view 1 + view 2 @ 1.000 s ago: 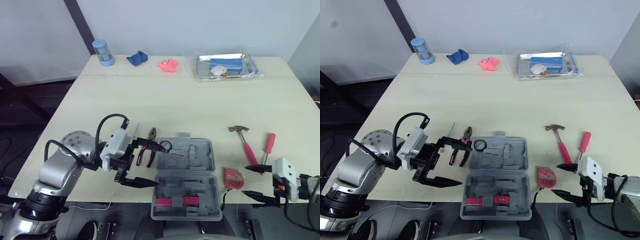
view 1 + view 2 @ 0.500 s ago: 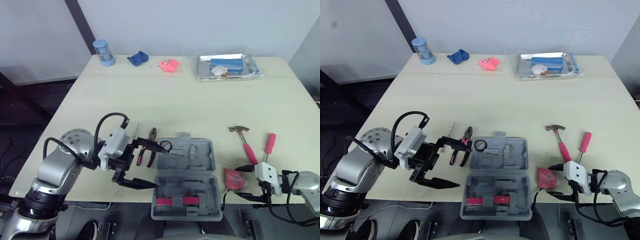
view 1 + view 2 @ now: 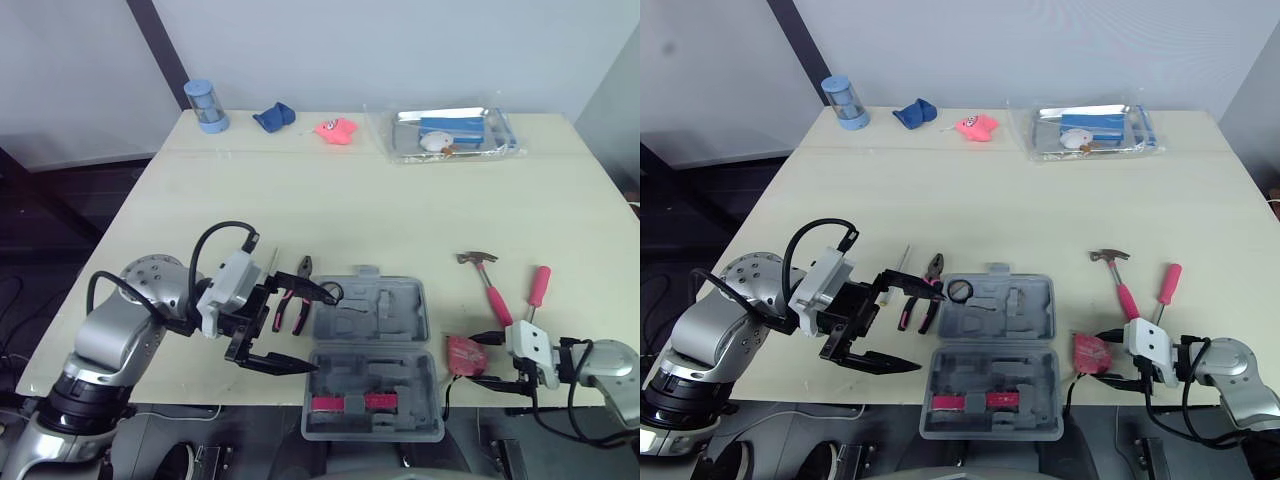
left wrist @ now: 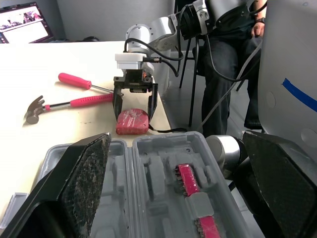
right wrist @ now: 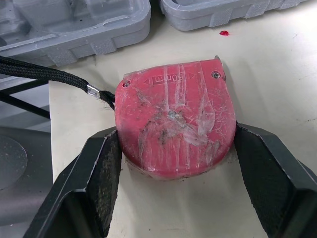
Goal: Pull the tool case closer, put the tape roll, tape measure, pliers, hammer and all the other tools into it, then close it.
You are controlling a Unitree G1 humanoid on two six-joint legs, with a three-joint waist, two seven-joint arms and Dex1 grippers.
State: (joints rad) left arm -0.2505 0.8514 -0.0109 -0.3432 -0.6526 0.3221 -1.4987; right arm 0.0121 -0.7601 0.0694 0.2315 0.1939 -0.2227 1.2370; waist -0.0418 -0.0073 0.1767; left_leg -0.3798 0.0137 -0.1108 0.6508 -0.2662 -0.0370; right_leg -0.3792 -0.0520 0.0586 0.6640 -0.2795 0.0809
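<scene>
Right wrist view: your scuffed red tape measure (image 5: pixel 173 124), black strap (image 5: pixel 49 72) attached, lies at the table's (image 3: pixel 350 200) front edge beside the open tool case (image 3: pixel 372 340). Right gripper (image 5: pixel 176 138), clear of it a second ago, now pinches its sides; left gripper (image 3: pixel 320 332) gapes.

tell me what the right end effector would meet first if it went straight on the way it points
The red tape measure, directly ahead and very close; the open tool case lies beyond.

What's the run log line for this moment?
left gripper: open, beside case | right gripper: jaws closed on tape measure, on table | case: open | hammer, screwdriver, pliers: on table
</scene>
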